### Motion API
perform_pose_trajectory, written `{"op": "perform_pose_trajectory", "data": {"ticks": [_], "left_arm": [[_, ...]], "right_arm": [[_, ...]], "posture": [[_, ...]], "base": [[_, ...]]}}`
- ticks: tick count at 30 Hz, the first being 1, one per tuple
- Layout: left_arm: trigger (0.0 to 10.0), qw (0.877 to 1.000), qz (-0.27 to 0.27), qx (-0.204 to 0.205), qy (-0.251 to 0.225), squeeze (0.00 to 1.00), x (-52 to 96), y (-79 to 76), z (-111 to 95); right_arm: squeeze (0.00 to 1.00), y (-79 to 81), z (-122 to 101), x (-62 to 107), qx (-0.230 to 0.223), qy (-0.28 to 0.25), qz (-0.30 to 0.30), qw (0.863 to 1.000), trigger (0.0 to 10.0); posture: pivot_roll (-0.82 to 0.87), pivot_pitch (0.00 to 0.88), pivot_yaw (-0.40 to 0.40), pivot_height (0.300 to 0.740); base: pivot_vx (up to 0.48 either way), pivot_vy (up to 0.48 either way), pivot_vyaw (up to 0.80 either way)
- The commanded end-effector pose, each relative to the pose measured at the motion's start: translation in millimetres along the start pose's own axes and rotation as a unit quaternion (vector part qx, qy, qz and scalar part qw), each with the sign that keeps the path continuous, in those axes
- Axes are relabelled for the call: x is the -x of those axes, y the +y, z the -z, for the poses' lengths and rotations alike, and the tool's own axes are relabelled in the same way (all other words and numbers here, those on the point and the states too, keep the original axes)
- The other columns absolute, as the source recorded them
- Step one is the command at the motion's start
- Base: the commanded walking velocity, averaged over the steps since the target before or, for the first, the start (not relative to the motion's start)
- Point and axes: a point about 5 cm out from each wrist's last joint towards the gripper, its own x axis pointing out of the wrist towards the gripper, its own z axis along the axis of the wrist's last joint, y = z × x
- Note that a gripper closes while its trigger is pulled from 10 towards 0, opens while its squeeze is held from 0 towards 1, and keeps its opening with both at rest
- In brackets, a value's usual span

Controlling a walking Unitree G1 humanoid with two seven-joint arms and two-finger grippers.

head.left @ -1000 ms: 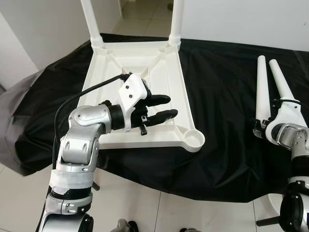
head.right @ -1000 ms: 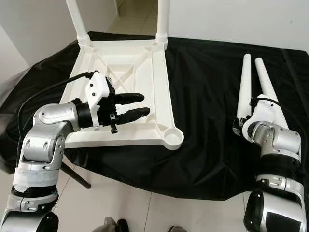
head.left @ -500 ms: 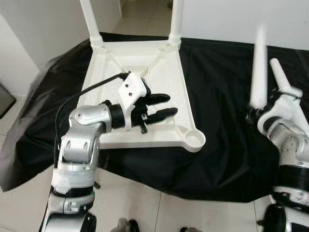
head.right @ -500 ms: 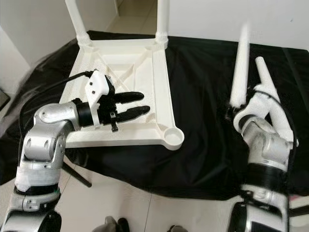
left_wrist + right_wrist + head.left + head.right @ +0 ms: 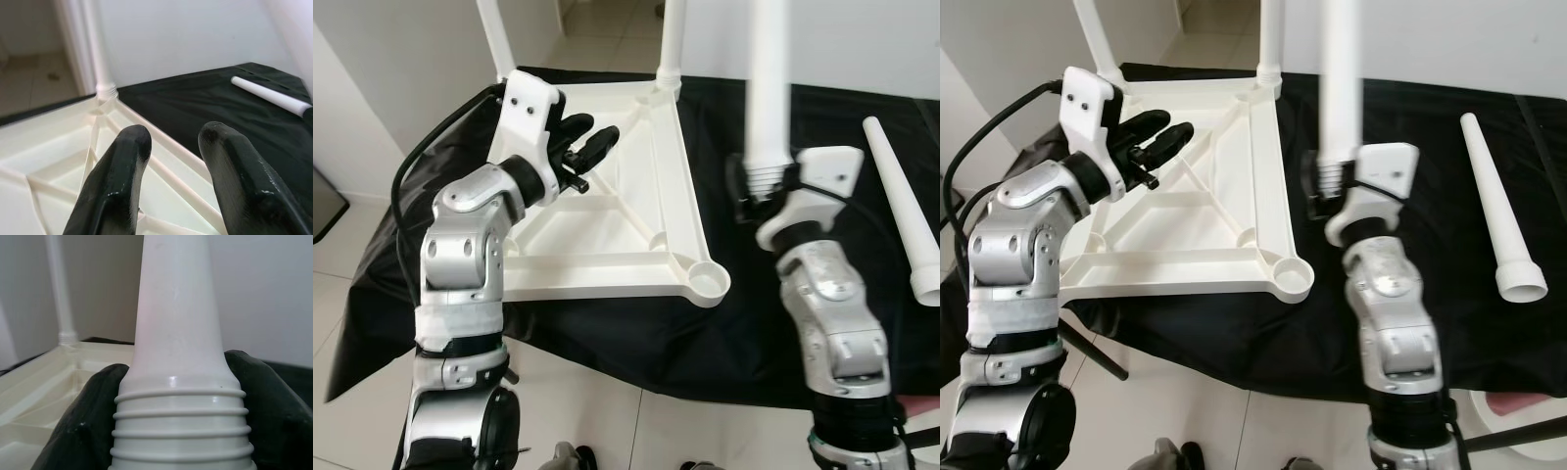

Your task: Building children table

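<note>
Right of the upturned white plastic tabletop [image 5: 607, 196] on black cloth [image 5: 783, 284], right gripper [image 5: 1332, 186] now holds a white tapered plastic leg [image 5: 1340, 78] upright by its ribbed end, lifted from the cloth. Left gripper [image 5: 590, 142] has risen toward the tabletop's far edge, fingers apart, empty. Second leg [image 5: 1496, 211] lies right of the tabletop.

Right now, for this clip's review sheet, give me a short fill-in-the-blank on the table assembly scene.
1. The right gripper holds a white table leg by its ____ end.
2. The upturned table top already has ____ legs fitted.
3. One loose leg lies on the ____ cloth.
4. The left gripper hovers ____ above the table top.

Missing words: threaded; two; black; open
</note>
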Motion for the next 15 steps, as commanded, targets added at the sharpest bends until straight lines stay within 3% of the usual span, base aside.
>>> {"op": "perform_pose_trajectory", "data": {"ticks": [1, 4, 6, 8, 10, 13, 14, 15], "left_arm": [[10.0, 0.999, -0.038, 0.018, 0.016, 0.0, 2.1, 7.7, 5], [10.0, 0.998, -0.04, 0.036, 0.019, 0.0, 0.8, 8.7, 7], [10.0, 0.998, -0.04, 0.036, 0.019, 0.0, 0.8, 8.7, 7], [10.0, 0.998, -0.021, 0.065, 0.006, 1.0, -1.6, 4.8, 3], [10.0, 0.998, -0.021, 0.065, 0.006, 1.0, -1.6, 4.8, 3], [10.0, 0.994, 0.027, 0.105, -0.02, 1.0, -0.9, -3.9, -7], [10.0, 0.99, 0.05, 0.127, -0.035, 0.91, 0.0, -7.7, -13], [10.0, 0.987, 0.062, 0.139, -0.045, 0.62, 0.5, -9.6, -18]], "right_arm": [[0.0, 7.1, -5, 3.0, 0.012, -0.024, -0.02, 0.999, 10.0], [0.0, 20.3, -7, 4.7, 0.027, -0.045, -0.053, 0.997, 10.0], [0.0, 20.3, -7, 4.7, 0.027, -0.045, -0.053, 0.997, 10.0], [0.0, 35.4, -4, 7.1, 0.046, -0.057, -0.085, 0.994, 10.0], [0.0, 35.4, -4, 7.1, 0.046, -0.057, -0.085, 0.994, 10.0], [0.0, 42.9, 0, 8.1, 0.054, -0.061, -0.096, 0.992, 10.0], [0.0, 44.6, 1, 7.9, 0.059, -0.063, -0.099, 0.991, 10.0], [0.0, 45.6, 2, 7.9, 0.063, -0.066, -0.101, 0.991, 10.0]], "posture": [[-0.15, 0.091, 0.114, 0.74], [-0.15, 0.08, 0.109, 0.74], [-0.15, 0.08, 0.109, 0.74], [-0.14, 0.067, 0.102, 0.74], [-0.14, 0.067, 0.102, 0.74], [-0.13, 0.064, 0.101, 0.74], [-0.13, 0.064, 0.101, 0.74], [-0.13, 0.064, 0.101, 0.74]], "base": [[0.0, 0.0, 0.0], [0.0, 0.0, 0.0], [0.0, 0.0, 0.0], [0.0, 0.0, 0.0], [0.0, 0.0, 0.0], [0.0, 0.0, 0.0], [0.0, 0.0, 0.0], [0.0, 0.0, 0.0]]}}
